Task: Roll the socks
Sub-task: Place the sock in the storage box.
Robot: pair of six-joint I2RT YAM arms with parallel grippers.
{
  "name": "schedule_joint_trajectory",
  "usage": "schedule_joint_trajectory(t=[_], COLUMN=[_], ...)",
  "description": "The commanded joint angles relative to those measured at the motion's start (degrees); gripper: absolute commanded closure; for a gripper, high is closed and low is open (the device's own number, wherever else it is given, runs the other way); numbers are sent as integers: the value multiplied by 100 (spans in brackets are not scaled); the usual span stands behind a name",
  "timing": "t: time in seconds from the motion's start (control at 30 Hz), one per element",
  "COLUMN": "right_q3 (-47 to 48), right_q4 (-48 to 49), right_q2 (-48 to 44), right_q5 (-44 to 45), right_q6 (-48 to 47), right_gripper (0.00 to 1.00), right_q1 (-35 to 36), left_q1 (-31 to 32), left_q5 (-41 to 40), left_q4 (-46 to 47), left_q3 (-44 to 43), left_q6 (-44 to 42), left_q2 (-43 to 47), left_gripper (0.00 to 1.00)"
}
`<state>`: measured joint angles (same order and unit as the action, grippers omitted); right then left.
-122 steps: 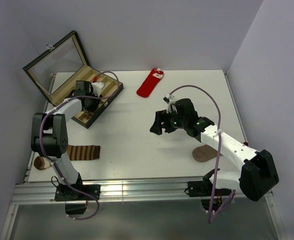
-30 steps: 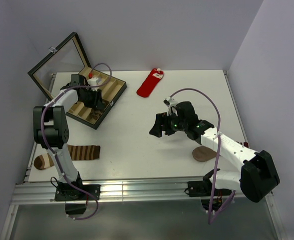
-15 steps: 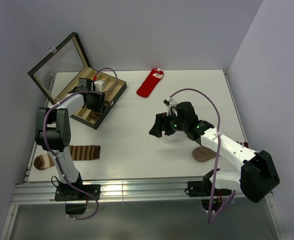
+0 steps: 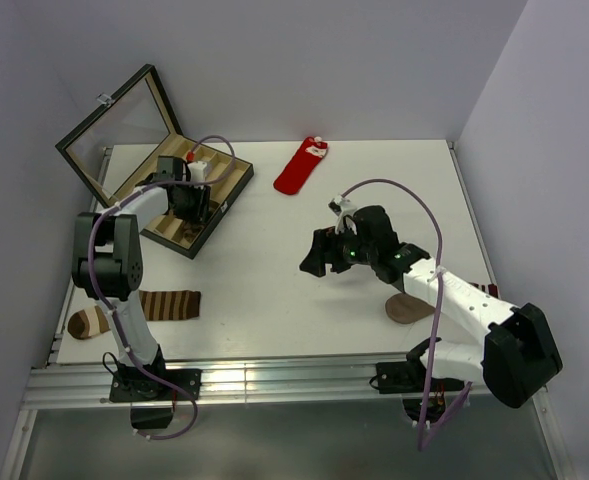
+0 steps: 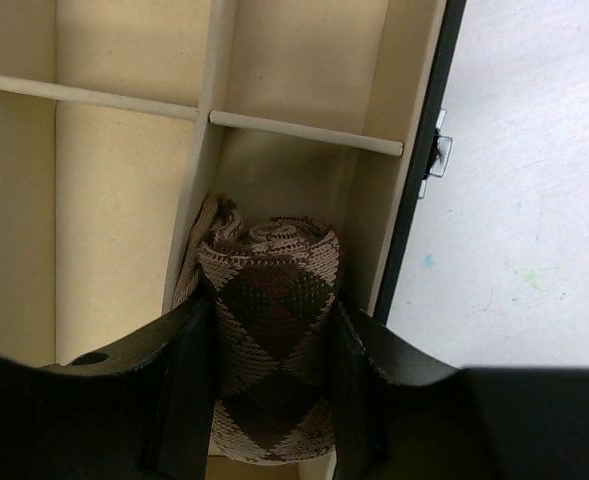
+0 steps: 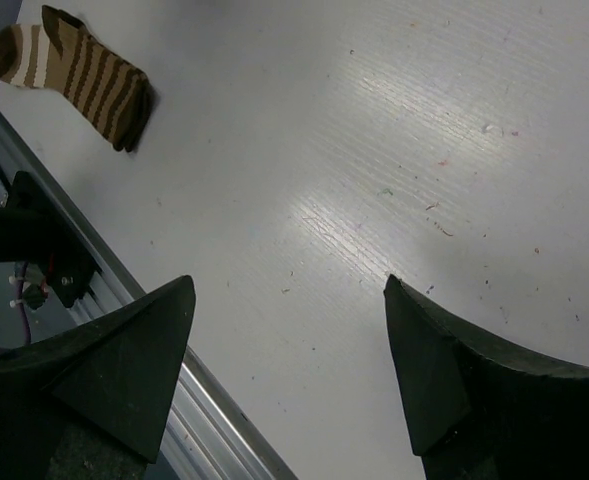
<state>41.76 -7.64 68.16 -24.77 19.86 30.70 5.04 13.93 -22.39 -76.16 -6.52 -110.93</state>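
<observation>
The rolled tan-and-brown argyle sock point(image 5: 270, 310) stands in a compartment of the wooden box point(image 5: 415, 215), against its right wall. My left gripper point(image 5: 269, 385) is shut on this roll, one finger on each side. In the top view the left gripper point(image 4: 187, 204) reaches down into the box point(image 4: 221, 213) and hides the roll. The red sock with a white cuff point(image 4: 300, 168) lies flat at the table's far middle. My right gripper point(image 4: 319, 252) hovers open and empty over the table's middle; in its wrist view point(image 6: 289, 300) only bare table lies between the fingers.
The box's glass lid point(image 4: 114, 125) stands open at the far left. A brown-and-cream striped sock point(image 4: 159, 305) lies at the near left, also in the right wrist view point(image 6: 79, 65). A plain tan-brown sock point(image 4: 412, 308) lies under the right arm. The table's metal front rail point(image 6: 154, 330) is close.
Over the last seconds the left wrist has swung round and shifted slightly right over the box; in the last half second it holds still. The right gripper has barely moved.
</observation>
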Motion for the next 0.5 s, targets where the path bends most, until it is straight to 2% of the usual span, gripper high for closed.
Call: schedule_joint_trajectory(t=[0.0,0.23,0.47], right_q3=[-62,-124,-89], right_q4=[263,289,307], right_q2=[-250,-330,-400], right_q5=[16,43,78], right_q6=[-43,-43,-96], right_gripper=[17,17,17], right_q1=[-38,-38,-38], left_q1=[103,173,226], left_q5=[75,-1023,-726], left_q4=[-450,-407,-213], left_q3=[251,408,637], left_q6=[169,222,301], left_q2=[28,-174,54], left_gripper=[76,76,71])
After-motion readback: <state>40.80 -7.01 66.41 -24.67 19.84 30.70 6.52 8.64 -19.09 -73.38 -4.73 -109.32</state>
